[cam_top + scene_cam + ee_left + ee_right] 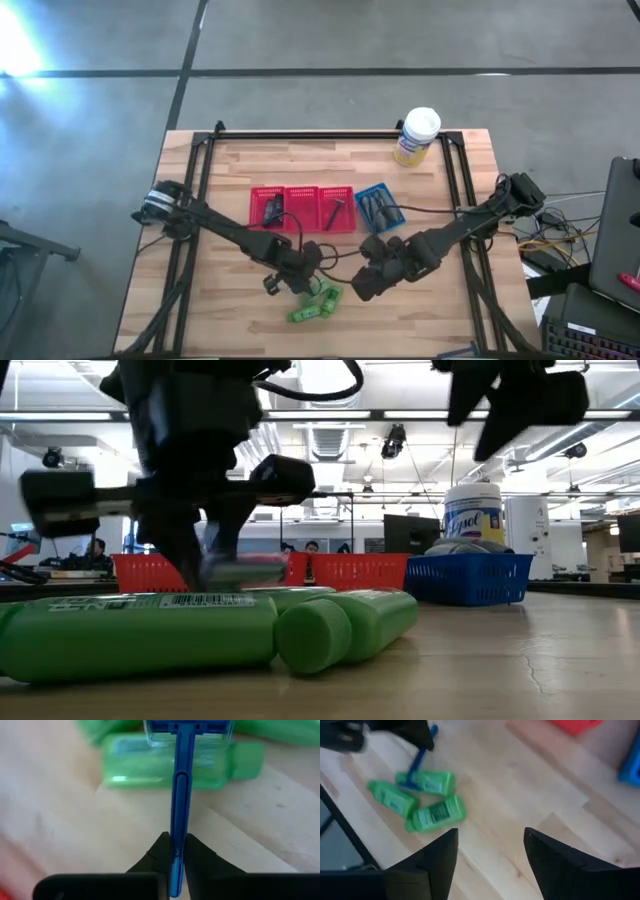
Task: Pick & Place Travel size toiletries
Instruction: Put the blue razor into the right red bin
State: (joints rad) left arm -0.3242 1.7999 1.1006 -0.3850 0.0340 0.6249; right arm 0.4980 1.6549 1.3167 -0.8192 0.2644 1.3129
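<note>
Three bright green bottles (437,812) lie together on the wooden table near its front edge (316,303). A blue razor (179,795) runs from my left gripper (176,837) toward them, with its clear-capped head (189,730) at one green bottle (170,767). My left gripper (300,272) is shut on the razor, just far-left of the bottles. My right gripper (490,835) hangs open above the table to the right of the bottles (362,290), with nothing between its fingers. My left gripper pinches the razor's thin handle near its free end (177,851) between its two fingers. The fingers slant down from the table's far left and lie across the handle. The razor's head points at a green bottle; whether it touches the bottle I cannot tell.
Three red mesh baskets (300,208) and a blue mesh basket (380,207) stand in a row at mid-table, with dark items inside. A white-lidded yellow canister (417,135) stands at the far right. Bare wood lies to the left and right of the bottles.
</note>
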